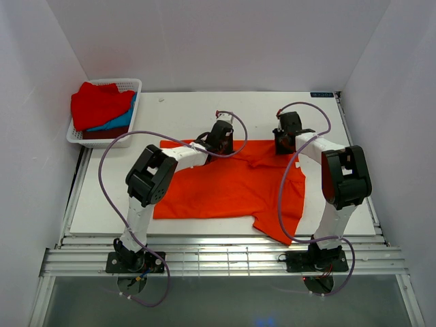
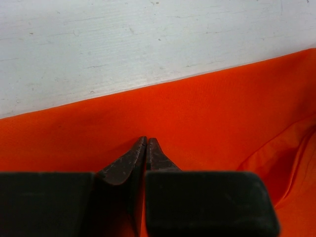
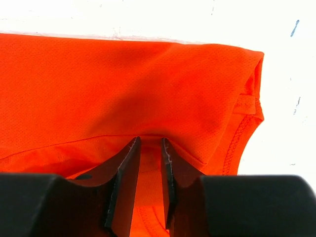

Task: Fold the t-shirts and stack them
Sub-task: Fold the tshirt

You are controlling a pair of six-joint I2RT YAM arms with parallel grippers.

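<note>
Top external view: orange-red t-shirt [image 1: 225,184] spread nearly flat across the middle of the desk [image 1: 272,109], one sleeve flopped toward the near edge, far edge passing under both grippers. Off at the far left corner, white lattice basket [image 1: 133,85] with a loose heap of red shirt [image 1: 99,102], blue shirt [image 1: 121,121] and dark maroon shirt [image 1: 102,133], well apart from the work.

Left wrist close-up: left gripper [image 2: 146,143] pressed together at the tips, down on the orange cloth just inside the far edge; cannot tell about any pinch of fabric between. Right wrist close-up: right gripper [image 3: 148,143] part open at a fold of the same shirt, orange cloth visible through the gap between the fingers, stitched hem just to the right.

Handling, by judgement: light, limp, thin mesh knit; no stiffness to hold a shape, so sags and drapes from any held point and probably slides easily over the smooth desk. Not fragile. Best taken by pinching at two spread points along one edge, near corners or seams for the thicker bite of doubled stitching, then drawn over low and evenly for a straight fold line. Likely trouble: catching layers unevenly, or dragging the whole shirt instead of folding it
</note>
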